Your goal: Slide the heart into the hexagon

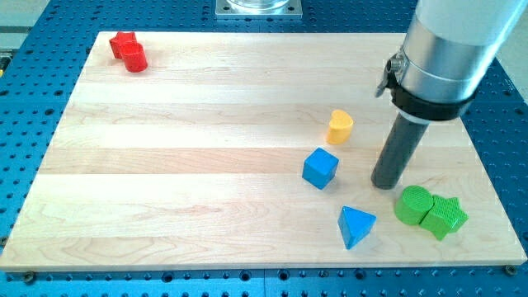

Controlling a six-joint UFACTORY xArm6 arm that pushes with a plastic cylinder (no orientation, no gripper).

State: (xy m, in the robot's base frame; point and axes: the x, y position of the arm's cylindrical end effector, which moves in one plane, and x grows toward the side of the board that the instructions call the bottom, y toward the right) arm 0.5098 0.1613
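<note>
A yellow block (339, 126), heart-like in shape, lies right of the board's middle. Two red blocks touch at the view's top left: an angular one (123, 41) and a rounder one (135, 59); their shapes are hard to make out. My tip (384, 183) rests on the board, to the lower right of the yellow heart and apart from it. It is right of the blue cube (320, 167) and just upper left of a rounded green block (412, 204).
A blue triangle (355, 225) lies near the bottom edge, below the cube. A green star (445, 216) touches the rounded green block at the lower right. The wooden board (190, 165) sits on a blue perforated table.
</note>
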